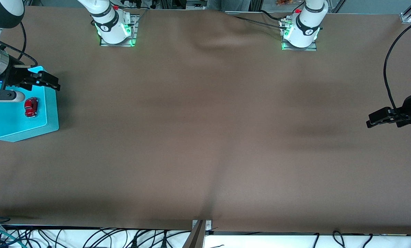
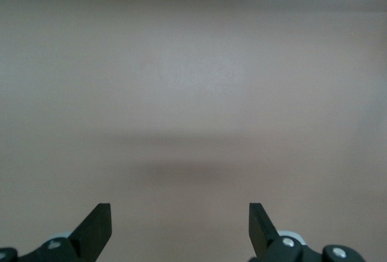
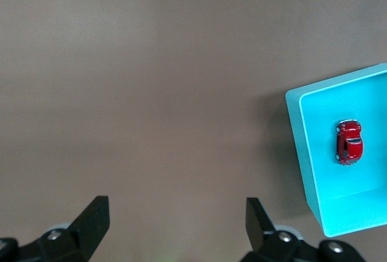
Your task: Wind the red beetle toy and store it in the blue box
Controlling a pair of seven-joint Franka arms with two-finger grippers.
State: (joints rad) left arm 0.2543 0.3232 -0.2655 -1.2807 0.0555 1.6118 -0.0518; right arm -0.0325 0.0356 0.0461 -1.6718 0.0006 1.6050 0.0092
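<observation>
- Brown cloth covers the table, which fills nearly the whole front view; both arm bases stand along its top edge.
- At the right arm's end of the table sits the blue box, open at the top.
- The right gripper hangs over the box's edge farthest from the front camera, its jaws spread wide and holding nothing.
- The left gripper hovers over bare cloth at the left arm's end of the table, jaws likewise wide apart and empty.
- The red beetle toy lies inside the blue box, on its floor, touched by neither gripper.
</observation>
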